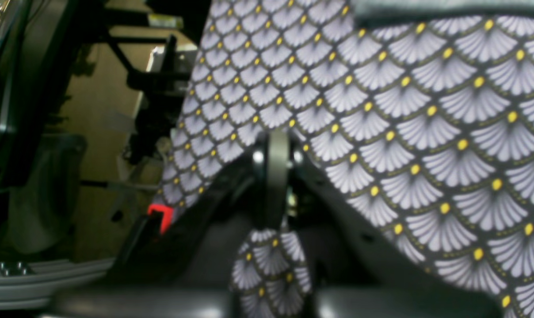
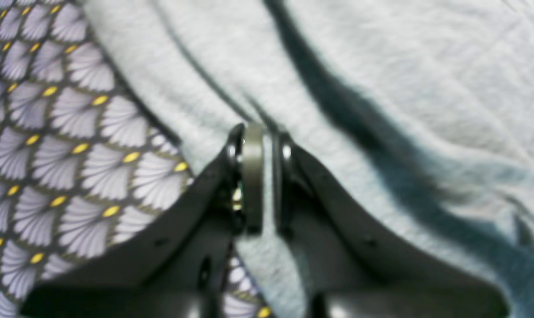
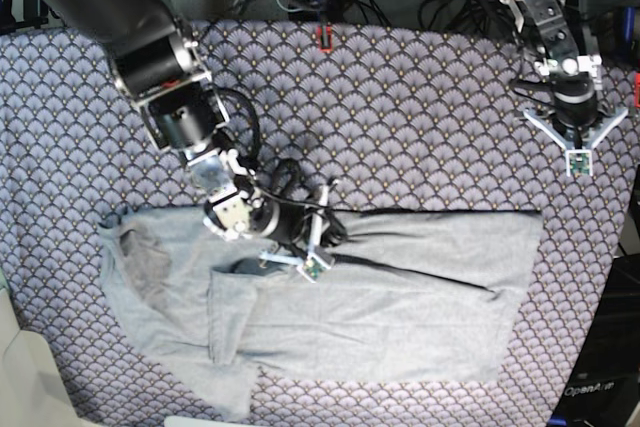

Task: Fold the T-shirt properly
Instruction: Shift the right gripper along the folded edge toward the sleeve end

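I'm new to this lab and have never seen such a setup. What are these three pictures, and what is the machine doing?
This is a robot with two arms, each ending in a two-fingered gripper with a small camera just behind it. The base view looks down on the whole table; the other two pictures come from those wrist cameras.

A purple fan-patterned tablecloth covers the table. On it lies a light grey T-shirt, spread out and partly folded.

The right gripper, on the left of the base view, is down on the shirt. Its own camera shows its jaws nearly together against the grey fabric, apparently pinching a fold, though the blur leaves that uncertain.

The left gripper is over the cloth, away from the shirt. In its camera, the jaws look closed with nothing between them.
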### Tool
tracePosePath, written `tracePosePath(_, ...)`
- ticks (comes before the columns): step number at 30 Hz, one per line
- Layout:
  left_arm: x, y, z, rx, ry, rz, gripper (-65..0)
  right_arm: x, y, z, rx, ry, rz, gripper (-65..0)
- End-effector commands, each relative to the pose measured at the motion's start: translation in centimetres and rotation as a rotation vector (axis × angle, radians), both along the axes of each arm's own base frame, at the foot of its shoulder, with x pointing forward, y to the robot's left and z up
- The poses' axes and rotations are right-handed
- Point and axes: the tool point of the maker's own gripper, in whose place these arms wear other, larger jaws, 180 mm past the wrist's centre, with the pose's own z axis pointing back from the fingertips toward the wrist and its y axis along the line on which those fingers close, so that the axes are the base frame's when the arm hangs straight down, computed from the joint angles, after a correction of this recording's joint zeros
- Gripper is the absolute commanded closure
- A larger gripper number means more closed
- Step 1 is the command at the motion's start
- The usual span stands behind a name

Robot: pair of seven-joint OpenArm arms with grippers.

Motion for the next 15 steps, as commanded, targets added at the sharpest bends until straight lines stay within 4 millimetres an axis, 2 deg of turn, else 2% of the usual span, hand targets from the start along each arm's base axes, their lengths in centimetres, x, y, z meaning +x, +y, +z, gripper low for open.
tracePosePath(1, 0.8, 0.3, 1.6, 0.025, -0.052, -0.004, 0.0, 1.4, 0.1, 1.4, 0.017, -0.032, -0.001, -3.1)
tracePosePath(5, 0.7, 0.3, 1.5, 0.024, -0.049, -0.004, 0.0, 2.2, -0.7, 1.1, 0.032, -0.018, -0.025, -3.2)
tracePosePath(15, 0.2, -0.2, 1.0, 0.014, -0.041, -0.003, 0.0, 5.2, -1.4, 3.5, 0.036, -0.063, -0.043, -3.2)
